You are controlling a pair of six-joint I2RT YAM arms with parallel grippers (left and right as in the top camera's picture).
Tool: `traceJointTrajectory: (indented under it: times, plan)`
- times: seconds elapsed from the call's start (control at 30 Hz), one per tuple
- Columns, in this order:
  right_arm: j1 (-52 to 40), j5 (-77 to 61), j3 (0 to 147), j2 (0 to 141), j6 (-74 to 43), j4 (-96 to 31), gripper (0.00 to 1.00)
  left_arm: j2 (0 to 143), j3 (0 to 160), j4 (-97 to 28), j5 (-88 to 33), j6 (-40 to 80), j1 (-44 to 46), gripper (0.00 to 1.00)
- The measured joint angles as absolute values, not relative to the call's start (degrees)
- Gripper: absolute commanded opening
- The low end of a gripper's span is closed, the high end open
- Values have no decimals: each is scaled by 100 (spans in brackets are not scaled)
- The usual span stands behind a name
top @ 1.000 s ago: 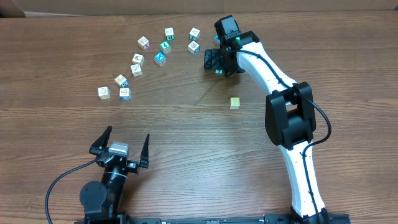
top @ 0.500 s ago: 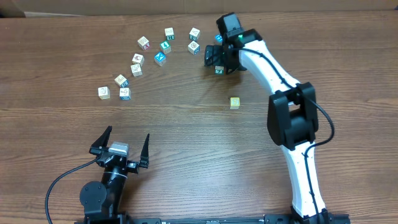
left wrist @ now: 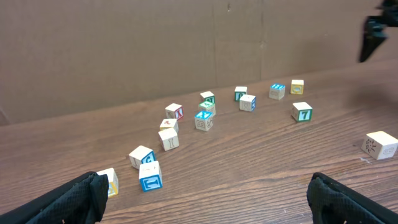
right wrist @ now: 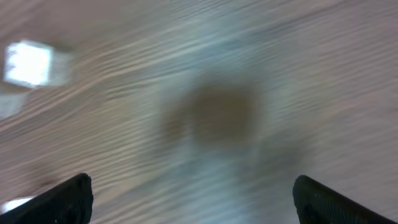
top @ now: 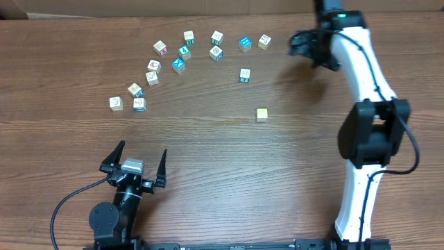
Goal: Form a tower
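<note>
The tower is out of view; only single picture cubes lie on the table. A yellow-green cube [top: 261,114] [left wrist: 380,144] lies alone near the middle. A green-edged cube [top: 244,75] [left wrist: 301,111] lies behind it, with a blue cube [top: 245,44] and a tan cube [top: 264,41] further back. My right gripper [top: 303,48] [right wrist: 193,202] is open and empty above bare wood at the back right, right of those cubes; its wrist view is blurred. My left gripper [top: 143,149] [left wrist: 202,199] stands open and empty at the front left.
Several more cubes form an arc at the back left, from a white cube [top: 116,103] up to another white cube [top: 217,37]. A blue-faced cube [left wrist: 150,176] is the nearest to my left fingers. A cardboard wall [left wrist: 186,43] lines the far edge.
My right gripper has swung from the green-edged cube to the back right, leaving that cube on the table and uncovering two cubes behind it. The left arm has not moved.
</note>
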State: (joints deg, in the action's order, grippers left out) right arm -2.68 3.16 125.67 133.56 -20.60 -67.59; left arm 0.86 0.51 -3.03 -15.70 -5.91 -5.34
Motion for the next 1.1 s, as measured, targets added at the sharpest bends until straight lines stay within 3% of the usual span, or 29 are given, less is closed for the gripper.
traceJointTrajectory:
  times: [0.47,1.1]
  plan:
    - [836,467,12567,13356,-2062,-6958,100,86,51,-303,-1570,-591,-534,99]
    - [934,473,12567,13356,-2058,-6958,100,86,51,-303,-1570,-591,-534,100]
